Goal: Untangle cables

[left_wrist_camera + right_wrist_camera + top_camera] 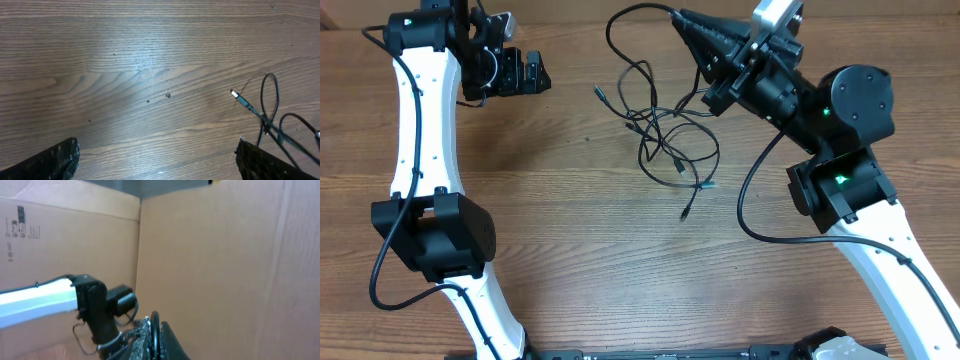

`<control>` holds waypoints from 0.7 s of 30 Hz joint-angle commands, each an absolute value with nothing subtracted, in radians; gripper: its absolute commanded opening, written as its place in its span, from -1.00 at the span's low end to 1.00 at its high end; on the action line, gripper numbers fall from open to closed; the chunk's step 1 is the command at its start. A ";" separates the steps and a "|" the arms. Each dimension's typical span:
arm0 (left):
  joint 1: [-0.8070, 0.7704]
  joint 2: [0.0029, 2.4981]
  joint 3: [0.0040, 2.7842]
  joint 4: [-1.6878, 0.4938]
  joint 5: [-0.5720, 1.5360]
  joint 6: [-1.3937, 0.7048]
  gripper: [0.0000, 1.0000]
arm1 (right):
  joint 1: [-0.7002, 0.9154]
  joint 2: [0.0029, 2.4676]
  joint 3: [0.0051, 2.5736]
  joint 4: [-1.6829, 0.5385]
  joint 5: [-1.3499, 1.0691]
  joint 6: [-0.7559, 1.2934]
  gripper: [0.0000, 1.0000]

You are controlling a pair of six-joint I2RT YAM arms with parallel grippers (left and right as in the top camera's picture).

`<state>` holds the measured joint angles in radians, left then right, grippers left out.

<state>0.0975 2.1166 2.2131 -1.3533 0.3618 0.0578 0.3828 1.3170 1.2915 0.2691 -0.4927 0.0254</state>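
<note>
Wood-grain table (pixel 620 290), soft glare on top; brown cardboard walls (pixel 210 255) meeting at corner behind

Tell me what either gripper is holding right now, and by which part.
The right gripper is shut on one black cable, along its cord above the tangle. The left gripper is open and empty.

Left arm (pixel 420 110) reached along table's left edge, white links, black elbow joint near base. Left gripper (pixel 525 72) pointed right, held well above table; fingers (pixel 55 160) spread wide in wrist view, nothing between them. Right arm (pixel 880 240) bent at black elbow, forearm angled up-left. Right gripper (pixel 678 17) lifted and tilted upward, fingers (pixel 167 340) pressed together, pinching thin cable (pixel 609 36) at tip. Arms well apart.
</note>
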 commanded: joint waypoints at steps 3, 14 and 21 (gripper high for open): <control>0.091 2.079 2.228 -1.348 0.355 0.056 1.00 | 0.377 1.302 1.318 0.200 -0.487 0.018 -0.92; 0.091 2.079 2.228 -1.276 0.439 -0.173 1.00 | 0.363 1.303 1.318 0.128 -0.486 -0.009 -0.92; 0.055 2.081 2.228 -1.374 0.798 -0.152 1.00 | 0.322 1.314 1.317 0.117 -0.460 -0.007 -0.92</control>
<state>0.0917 2.1166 2.2131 -1.3479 0.5877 -0.1326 0.3397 1.3167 1.2915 0.1112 -0.4870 -0.0010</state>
